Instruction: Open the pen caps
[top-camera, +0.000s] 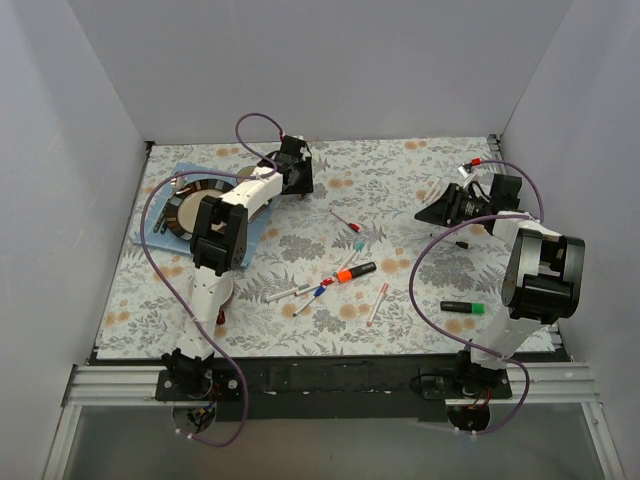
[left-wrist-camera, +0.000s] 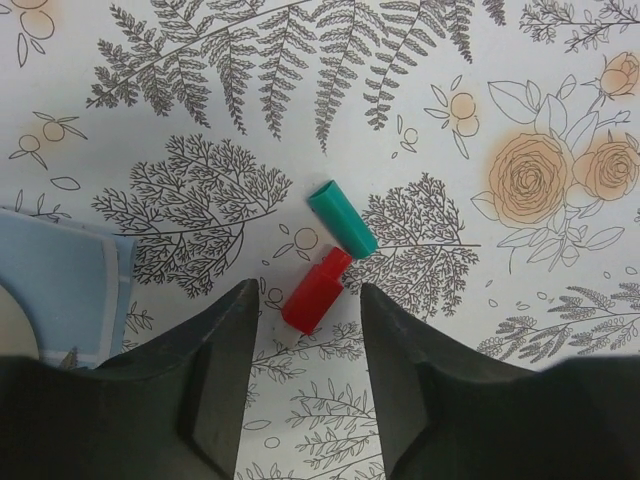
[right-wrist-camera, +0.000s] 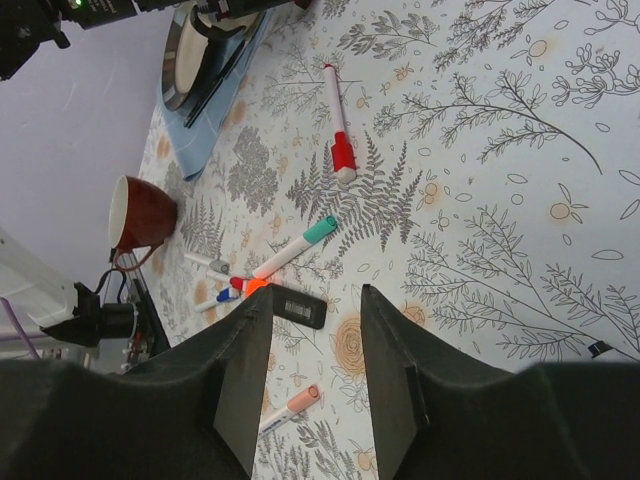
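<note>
In the left wrist view a loose teal cap (left-wrist-camera: 342, 218) and a loose red cap (left-wrist-camera: 317, 290) lie end to end on the floral cloth. My left gripper (left-wrist-camera: 310, 296) is open just above them, the red cap between its fingertips and untouched. In the top view it (top-camera: 296, 175) is at the far middle. My right gripper (right-wrist-camera: 315, 295) is open and empty, held above the cloth at the right (top-camera: 432, 213). Capped pens lie mid-table: a red-capped pen (right-wrist-camera: 343, 155), a teal-capped pen (right-wrist-camera: 320, 230), a black marker with an orange cap (top-camera: 350, 272), a pink-capped pen (right-wrist-camera: 305, 397) and a green-capped marker (top-camera: 462, 307).
A cream plate with a dark rim (top-camera: 190, 205) sits on a blue cloth (top-camera: 175, 180) at the far left. A red mug (right-wrist-camera: 140, 212) stands near the left arm's base. More thin pens with blue and red caps (top-camera: 320, 290) lie in a cluster. White walls close in three sides.
</note>
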